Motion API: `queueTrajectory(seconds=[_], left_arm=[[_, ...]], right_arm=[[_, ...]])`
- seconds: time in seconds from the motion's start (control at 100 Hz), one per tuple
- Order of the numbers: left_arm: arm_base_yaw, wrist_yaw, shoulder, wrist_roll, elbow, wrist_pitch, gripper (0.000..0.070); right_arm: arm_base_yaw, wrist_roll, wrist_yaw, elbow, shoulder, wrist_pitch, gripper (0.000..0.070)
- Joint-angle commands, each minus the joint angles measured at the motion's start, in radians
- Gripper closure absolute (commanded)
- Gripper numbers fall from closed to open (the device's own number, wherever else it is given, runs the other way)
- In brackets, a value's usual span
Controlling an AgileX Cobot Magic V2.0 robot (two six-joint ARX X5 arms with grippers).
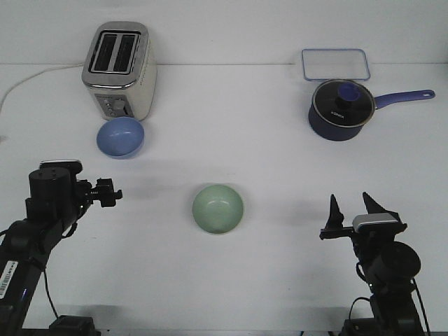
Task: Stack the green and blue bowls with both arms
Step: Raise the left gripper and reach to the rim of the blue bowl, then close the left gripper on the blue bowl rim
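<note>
Both arms low at the near edge, neither bowl gripped; the first pick is the step in hand.

Blue bowl (120, 136) sits toward the far-left of the table (231, 119), just in front of the toaster (119, 70), touching or nearly so. Green bowl (218, 208) sits near the middle, a little toward the near edge, well apart from the blue one. Left gripper (112, 194) points inward toward the centre, empty; its fingers are spread. Right gripper (355, 206) stands with fingers spread, holding nothing. Judgement: left arm suits the blue bowl, pinching the rim on the side away from the toaster so the fingers clear its body; right arm suits the green. Glossy rims may slip, so seat a finger well inside before closing. Saucepan (341, 106) and lidded container (335, 64) sit far-right, out of the way.
</note>
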Motion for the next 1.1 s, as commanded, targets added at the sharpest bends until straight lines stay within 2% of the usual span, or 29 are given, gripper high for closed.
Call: queueTrajectory(seconds=[0.0, 0.24, 0.76, 1.09], left_arm=[[0.001, 0.033, 0.01, 0.006, 0.02, 0.001, 0.0272], [0.001, 0.043, 0.14, 0.009, 0.169, -0.064, 0.0272], [0.08, 0.043, 0.692, 0.068, 0.679, -0.157, 0.0274], [0.154, 0.043, 0.908, 0.123, 0.756, -0.13, 0.0276]], right_arm=[[0.002, 0.013, 0.0, 0.0, 0.004, 0.013, 0.0186], [0.002, 0.013, 0.0, 0.0, 0.004, 0.013, 0.0186], [0.002, 0.013, 0.0, 0.0, 0.004, 0.013, 0.0186], [0.002, 0.013, 0.0, 0.0, 0.004, 0.013, 0.0186]])
